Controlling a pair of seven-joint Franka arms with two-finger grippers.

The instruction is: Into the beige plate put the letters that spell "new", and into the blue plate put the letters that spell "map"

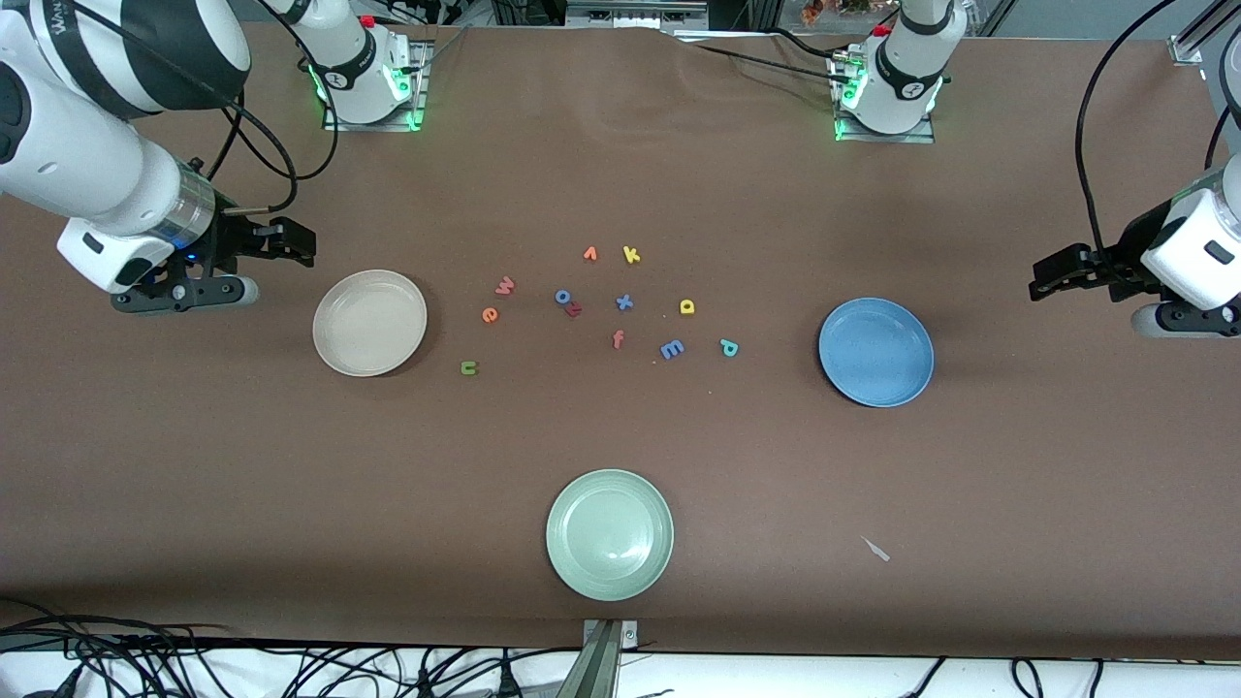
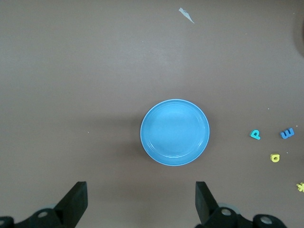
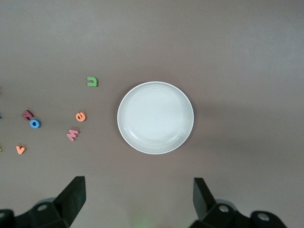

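While both arms waited, jaws spread wide:
Left gripper (image 1: 1052, 281): near blue plate (image 1: 875, 351), empty.
Right gripper (image 1: 291, 242): near beige plate (image 1: 369, 322), empty.
n (image 1: 469, 367), e (image 1: 490, 314), w (image 1: 504, 285): on table beside beige plate.
m (image 1: 672, 348), a (image 1: 687, 306), p (image 1: 729, 347): on table toward blue plate.

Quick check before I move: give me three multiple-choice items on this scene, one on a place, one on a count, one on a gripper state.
1. The teal p lies nearest which plate?
A. beige
B. blue
C. pale green

2. How many plates are on the table?
A. two
B. three
C. four

3. The right gripper is:
A. open and empty
B. shut on a letter
C. holding the plate

Answers:
1 B: the p lies beside the blue plate.
2 B: beige plate, blue, pale green plate.
3 A: fingers apart, nothing between.
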